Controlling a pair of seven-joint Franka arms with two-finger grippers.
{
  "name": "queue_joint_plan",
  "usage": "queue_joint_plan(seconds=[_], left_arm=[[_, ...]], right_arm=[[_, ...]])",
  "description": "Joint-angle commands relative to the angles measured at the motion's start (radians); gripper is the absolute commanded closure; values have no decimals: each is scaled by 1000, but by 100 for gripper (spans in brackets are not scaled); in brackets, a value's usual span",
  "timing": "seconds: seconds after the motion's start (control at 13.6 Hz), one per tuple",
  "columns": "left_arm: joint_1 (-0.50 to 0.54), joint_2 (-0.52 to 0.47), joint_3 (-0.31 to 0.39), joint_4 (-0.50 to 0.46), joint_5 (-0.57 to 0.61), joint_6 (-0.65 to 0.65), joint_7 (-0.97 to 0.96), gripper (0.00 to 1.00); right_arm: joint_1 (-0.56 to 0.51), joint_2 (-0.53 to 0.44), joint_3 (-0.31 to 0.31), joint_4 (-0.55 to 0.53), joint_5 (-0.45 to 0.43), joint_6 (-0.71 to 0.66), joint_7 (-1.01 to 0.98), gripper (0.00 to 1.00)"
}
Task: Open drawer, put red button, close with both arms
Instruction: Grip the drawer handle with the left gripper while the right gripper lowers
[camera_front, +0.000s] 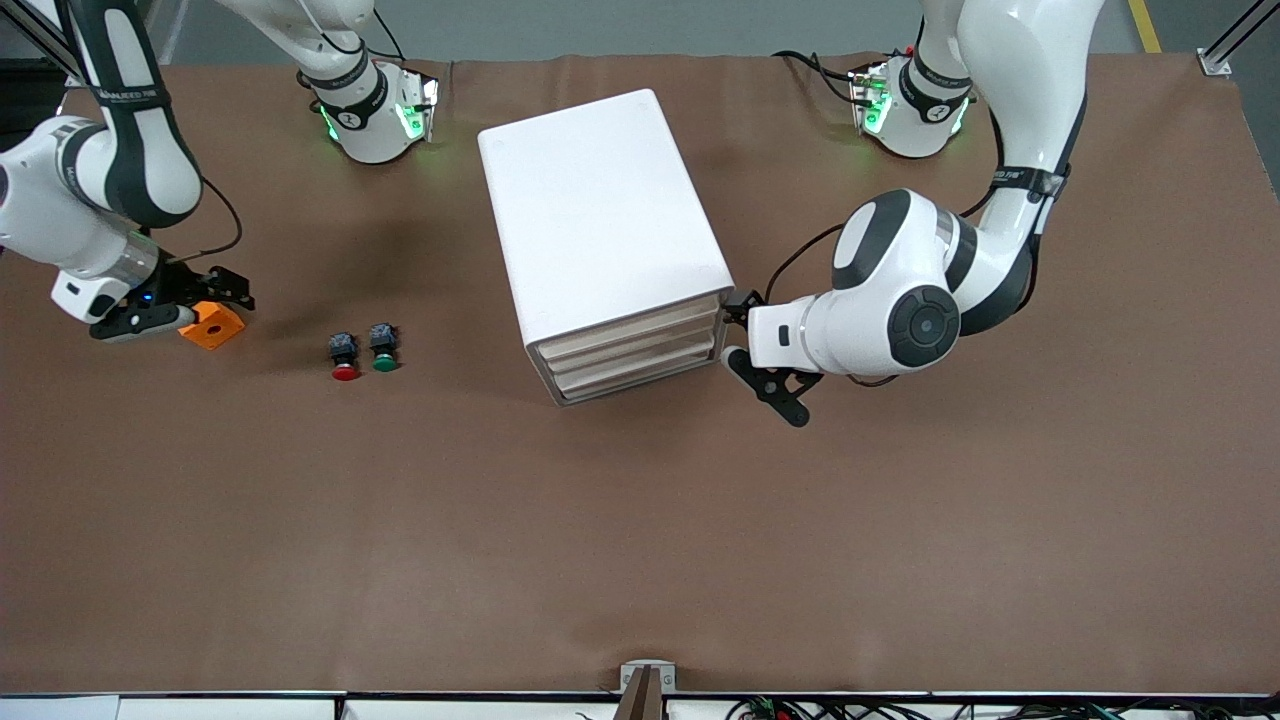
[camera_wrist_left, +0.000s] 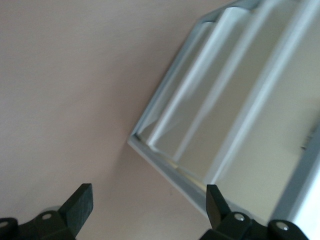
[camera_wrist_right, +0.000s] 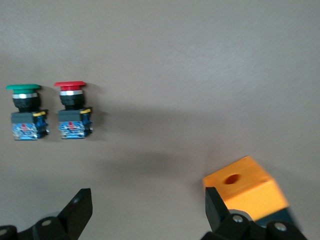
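The red button (camera_front: 344, 357) lies on its side on the brown table, beside the green button (camera_front: 384, 350), toward the right arm's end. In the right wrist view the red button (camera_wrist_right: 72, 110) lies clear of the fingers. My right gripper (camera_front: 225, 292) is open and empty, well above the table and the orange box (camera_front: 212, 323); it also shows in its own view (camera_wrist_right: 149, 207). The white drawer cabinet (camera_front: 600, 230) stands mid-table, and its three drawers (camera_front: 630, 350) look shut. My left gripper (camera_front: 733, 332) is open and empty at the cabinet's front corner; in its own view (camera_wrist_left: 150, 205) it is close to the drawer fronts (camera_wrist_left: 225, 115).
The green button (camera_wrist_right: 26, 112) lies next to the red one. The orange box (camera_wrist_right: 247, 187) sits on the table below the right gripper. The table (camera_front: 640, 550) is covered with a brown cloth. Both arm bases stand along the edge farthest from the front camera.
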Motion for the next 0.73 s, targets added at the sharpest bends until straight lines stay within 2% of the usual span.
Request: queue_joint_plan(seconds=[0.0,0.22,0.37,0.66], left_arm=[[17,50,-7,20,-94,-1,137,0],[6,99,-7,20,-177,-1,214,0],[0,120,-10,22,-194,-1,216,0],[-2,165,-12,25,-257,-1,314,0]], right_arm=[[43,-46,-1,-55,66,54,65,0],[182,-47,-3,-128,92,195,247,0],[250,-44,-3,-164,92,292,292,0],[273,25,-4,-167,92,370,291,0]])
